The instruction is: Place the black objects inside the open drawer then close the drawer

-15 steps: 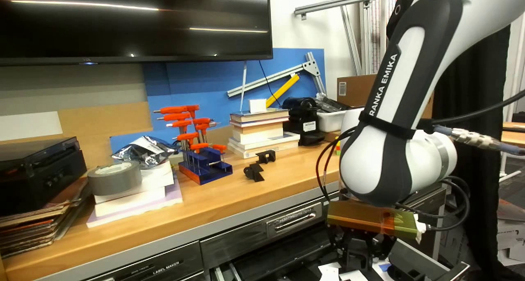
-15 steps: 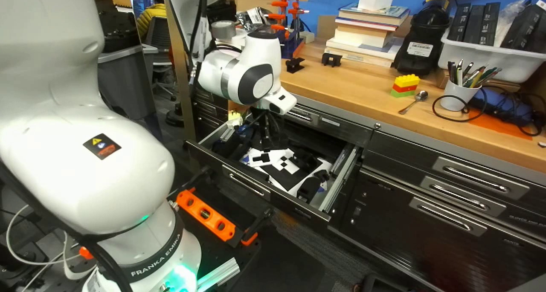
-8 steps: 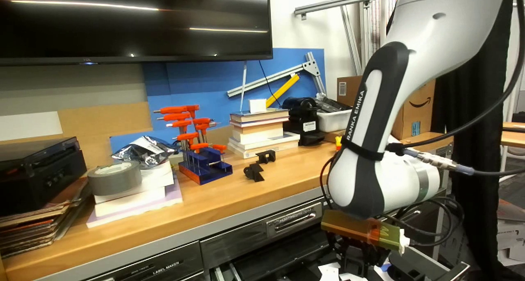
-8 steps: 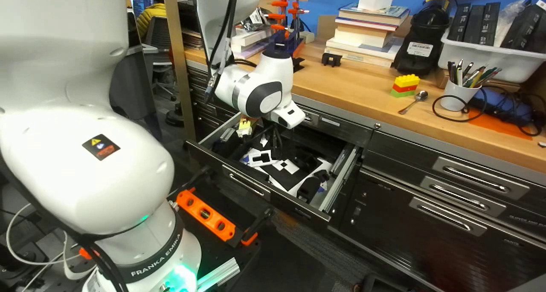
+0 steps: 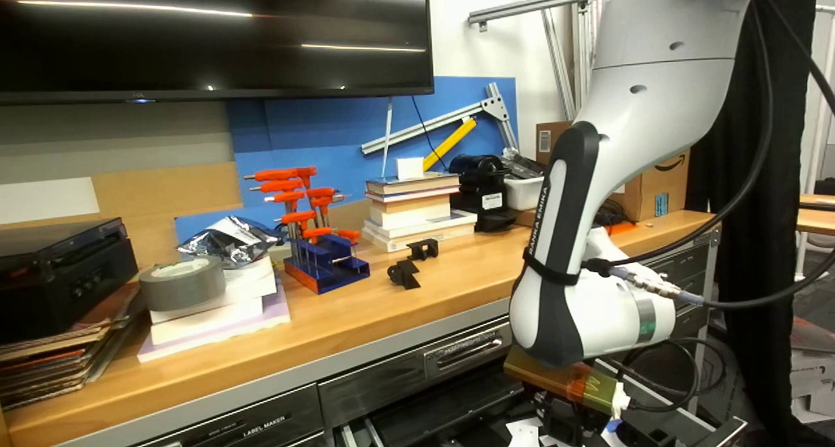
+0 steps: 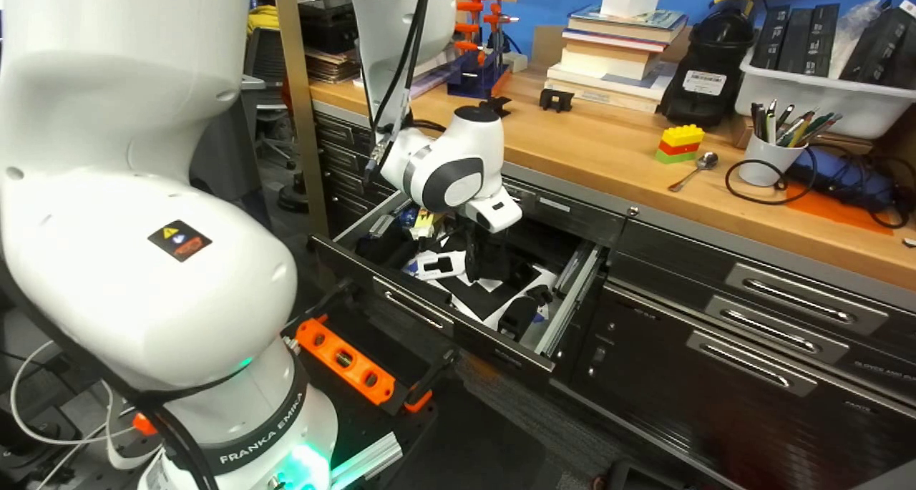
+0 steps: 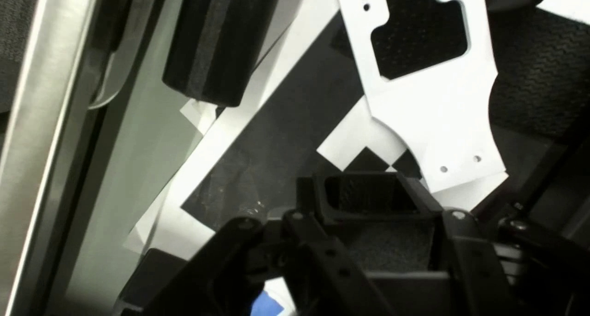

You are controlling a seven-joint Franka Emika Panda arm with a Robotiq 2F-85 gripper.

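End effector [image 7: 374, 205] gripping a black piece [image 7: 382, 235] over the open drawer [image 6: 469, 338]; black on black, how high it hangs is hard to judge. Let go too high and it may topple against the white plate [image 7: 438, 108], stand proud and jam the drawer as you push. Two pieces [image 5: 404, 273] lie on the surface [image 5: 470, 264]; closing early strands them.

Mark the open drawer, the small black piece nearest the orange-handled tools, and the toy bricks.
Open drawer [image 6: 413, 305], in an exterior view: its front handle plate.
Small black piece [image 5: 406, 275], in an exterior view: middle of its body.
Toy bricks [image 6: 680, 148], in an exterior view: their red layer.
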